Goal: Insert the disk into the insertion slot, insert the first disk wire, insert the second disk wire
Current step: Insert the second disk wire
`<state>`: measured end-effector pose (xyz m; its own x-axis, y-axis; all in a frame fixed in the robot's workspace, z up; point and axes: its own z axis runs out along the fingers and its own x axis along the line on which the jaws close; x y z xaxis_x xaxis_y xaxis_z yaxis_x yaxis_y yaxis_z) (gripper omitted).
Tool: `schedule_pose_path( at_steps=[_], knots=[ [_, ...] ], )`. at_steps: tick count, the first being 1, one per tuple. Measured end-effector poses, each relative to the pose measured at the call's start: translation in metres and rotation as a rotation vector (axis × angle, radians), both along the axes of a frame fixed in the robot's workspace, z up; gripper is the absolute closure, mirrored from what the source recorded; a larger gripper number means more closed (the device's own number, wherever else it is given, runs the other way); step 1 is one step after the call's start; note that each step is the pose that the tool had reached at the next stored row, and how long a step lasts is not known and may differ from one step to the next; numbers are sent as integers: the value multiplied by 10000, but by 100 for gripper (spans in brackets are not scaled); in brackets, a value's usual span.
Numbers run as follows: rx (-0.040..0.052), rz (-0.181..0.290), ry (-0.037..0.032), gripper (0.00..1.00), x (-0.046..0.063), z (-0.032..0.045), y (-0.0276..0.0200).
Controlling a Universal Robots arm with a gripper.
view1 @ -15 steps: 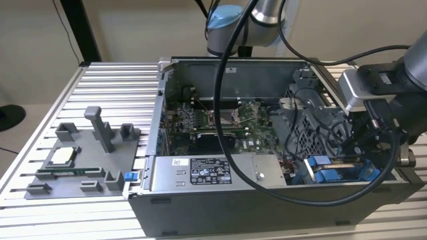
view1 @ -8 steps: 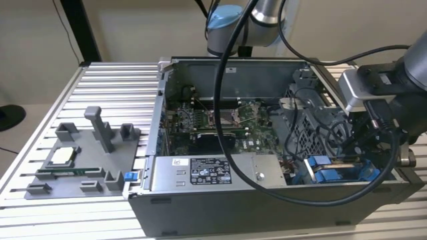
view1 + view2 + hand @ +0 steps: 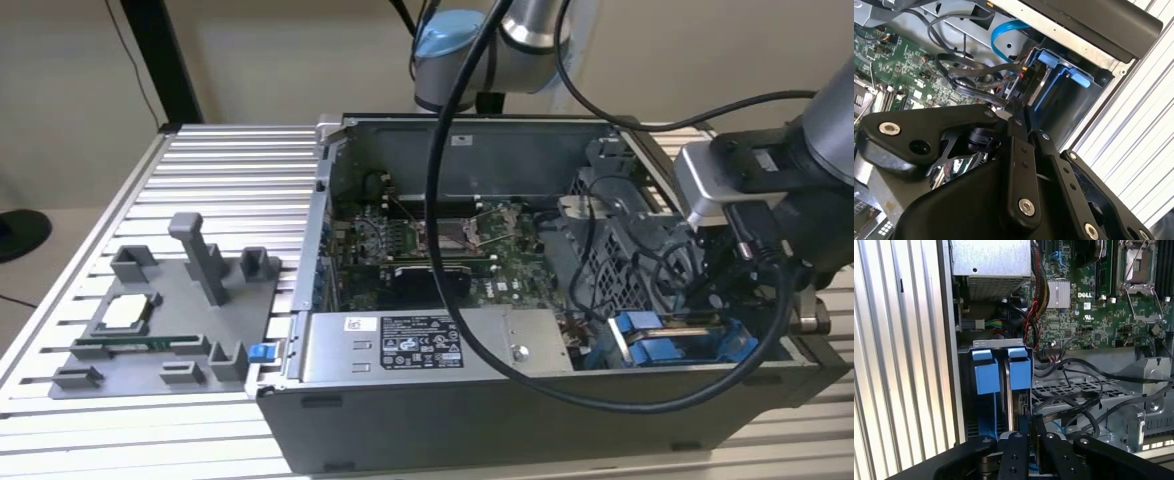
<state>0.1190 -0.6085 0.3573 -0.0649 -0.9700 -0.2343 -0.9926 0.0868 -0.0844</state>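
Observation:
My gripper [image 3: 1031, 429] is down in the corner of the open computer case, right at the insertion slot [image 3: 999, 346], a grey bay with two blue clips [image 3: 1020, 371]. The fingers [image 3: 1015, 150] are shut on a black wire connector [image 3: 1024, 82] whose red and black leads [image 3: 969, 75] trail off toward the motherboard. The connector sits against the edge of the disk [image 3: 1012, 407], which stands edge-on in the bay in its blue carrier. In the exterior view the arm's wrist [image 3: 761, 230] leans over the blue bay [image 3: 667, 345] at the case's near corner on the exterior view's right.
A grey power supply box [image 3: 427, 345] with a sticker lies along the case's front. The motherboard [image 3: 427, 240] fills the middle. A perforated metal cage [image 3: 621, 250] with loose cables borders the bay. A grey parts fixture [image 3: 160, 320] rests on the slatted table [image 3: 214, 180].

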Motion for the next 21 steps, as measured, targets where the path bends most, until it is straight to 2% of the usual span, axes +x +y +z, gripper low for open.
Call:
schedule_pose_path(
  at_steps=[3, 4, 6, 10, 11, 14, 17, 19, 21],
  knots=[
    [-10, 0, 0, 100, -29, -4, 6],
    [-42, 0, 0, 100, -37, -8, 13],
    [-193, 0, 1, 100, -51, -20, 36],
    [-574, 0, -3, 100, -73, -43, 109],
    [-653, 0, -29, 100, -78, -49, 131],
    [-832, -4, -168, 100, -95, -60, 184],
    [-874, -9, -282, 100, -107, -60, 218],
    [-897, -8, -307, 100, -114, -59, 229],
    [-982, -7, -308, 100, -121, -59, 239]
  ],
)
